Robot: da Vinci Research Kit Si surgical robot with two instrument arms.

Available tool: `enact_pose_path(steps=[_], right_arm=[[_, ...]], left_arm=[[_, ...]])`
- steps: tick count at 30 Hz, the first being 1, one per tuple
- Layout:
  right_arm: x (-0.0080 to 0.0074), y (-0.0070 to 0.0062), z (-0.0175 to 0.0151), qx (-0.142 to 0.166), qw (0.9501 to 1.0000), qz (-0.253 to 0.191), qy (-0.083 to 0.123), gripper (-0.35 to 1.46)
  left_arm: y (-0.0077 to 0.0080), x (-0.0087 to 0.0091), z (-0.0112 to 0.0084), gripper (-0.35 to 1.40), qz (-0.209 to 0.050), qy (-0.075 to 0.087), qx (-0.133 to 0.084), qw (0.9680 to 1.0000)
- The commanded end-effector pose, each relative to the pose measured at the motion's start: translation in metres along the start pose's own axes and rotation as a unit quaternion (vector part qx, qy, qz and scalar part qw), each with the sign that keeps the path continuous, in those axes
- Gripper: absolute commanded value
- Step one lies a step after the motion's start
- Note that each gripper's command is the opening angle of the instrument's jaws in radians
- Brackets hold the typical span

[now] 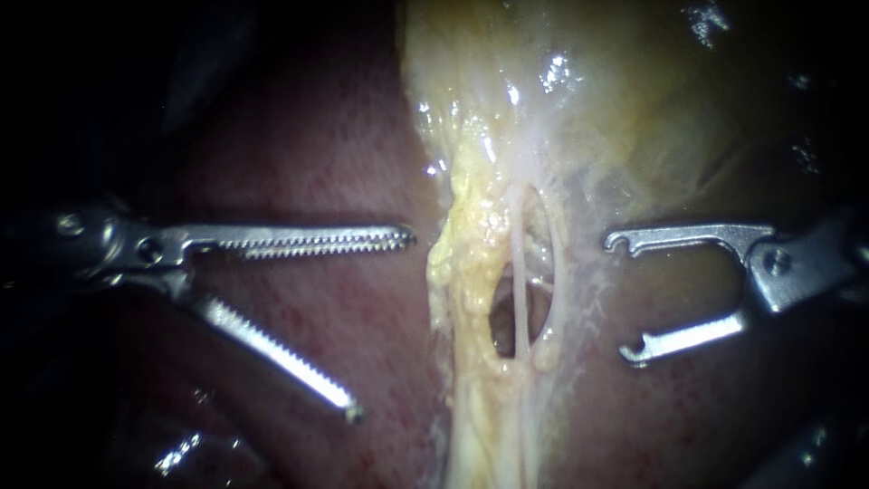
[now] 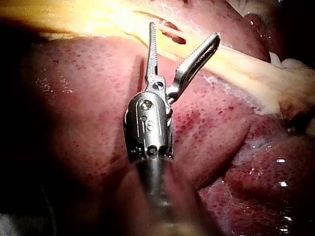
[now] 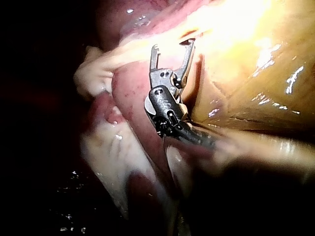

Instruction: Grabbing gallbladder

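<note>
The glistening yellow gallbladder [image 1: 625, 100] lies farther off. The left instrument [image 1: 382, 326] (toothed jaws) and right instrument [image 1: 623, 297] gape, gripping nothing.

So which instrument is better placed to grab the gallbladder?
Left, probably: left instrument has toothed jaws open, one tip nearly at the yellow tissue below the gallbladder. Right instrument is open too, but hook-tipped.

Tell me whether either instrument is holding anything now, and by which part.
Nothing is held. The left instrument and the right instrument both show open jaws, one on each side of the yellowish tissue strand, and neither grips it.
</note>
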Motion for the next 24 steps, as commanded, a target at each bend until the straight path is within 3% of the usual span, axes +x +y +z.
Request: enact_pose_path(steps=[1, 5, 7, 12, 19, 24], right_arm=[[0.0, 0.0, 0.0, 0.0, 1.0, 0.0, 0.0, 0.59], [0.0, 0.0, 0.0, 0.0, 1.0, 0.0, 0.0, 0.59], [0.0, 0.0, 0.0, 0.0, 1.0, 0.0, 0.0, 0.59], [0.0, 0.0001, 0.0, 0.0, 1.0, 0.0, 0.0, 0.59], [0.0, 0.0001, 0.0, 0.0, 1.0, 0.0, 0.0, 0.59], [0.0, 0.0001, 0.0, 0.0, 1.0, 0.0, 0.0, 0.59]], left_arm=[[0.0, -0.0001, 0.0, 0.93, 0.0, 0.0, 0.0, 1.0], [-0.0001, -0.0003, -0.0002, 0.94, 0.003, 0.0, -0.011, 0.9999], [0.0, -0.0008, -0.0005, 0.94, -0.011, 0.015, -0.028, 0.9994], [0.0006, -0.002, -0.0009, 0.86, -0.045, 0.033, -0.052, 0.9971], [0.0016, -0.0025, -0.0004, 0.66, -0.097, 0.055, -0.099, 0.9889], [0.0023, -0.0023, 0.0007, 0.49, -0.144, 0.071, -0.128, 0.9787]])
